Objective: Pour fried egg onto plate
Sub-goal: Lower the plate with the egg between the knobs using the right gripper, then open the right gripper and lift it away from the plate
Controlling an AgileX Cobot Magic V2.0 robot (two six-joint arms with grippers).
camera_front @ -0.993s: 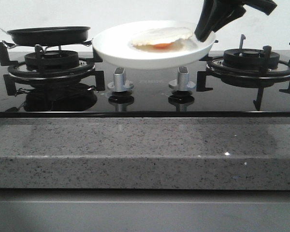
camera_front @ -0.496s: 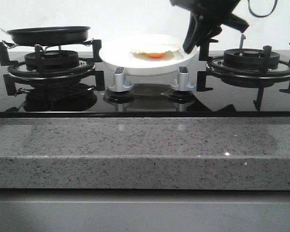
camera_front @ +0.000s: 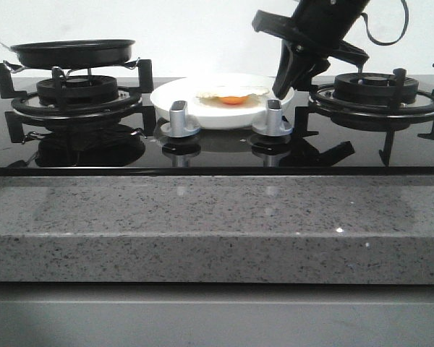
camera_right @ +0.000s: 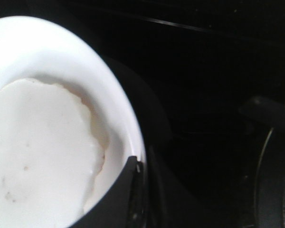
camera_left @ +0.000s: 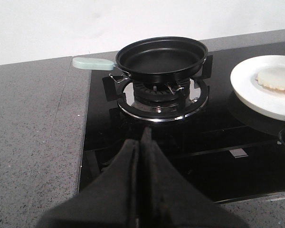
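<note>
The plate (camera_front: 220, 108) sits low on the black glass hob (camera_front: 217, 148), between the 2 burners and just behind the 2 silver knobs (camera_front: 179, 118). The fried egg (camera_front: 233, 95) lies on it, the orange yolk showing at its near edge under the pale white. The right gripper (camera_front: 282, 87) comes down from above at the plate's right side; in the right wrist view its 2 fingers (camera_right: 116, 199) pinch the plate's rim (camera_right: 133, 137), 1 inside and 1 outside. The black frying pan (camera_front: 72, 52) rests on the left burner's grate (camera_front: 76, 101), its pale green handle (camera_left: 92, 63) pointing away from the plate. The left gripper (camera_left: 140, 142) is held back in front of the hob, pointing nearly level towards it, fingers pressed together, holding nothing.
</note>
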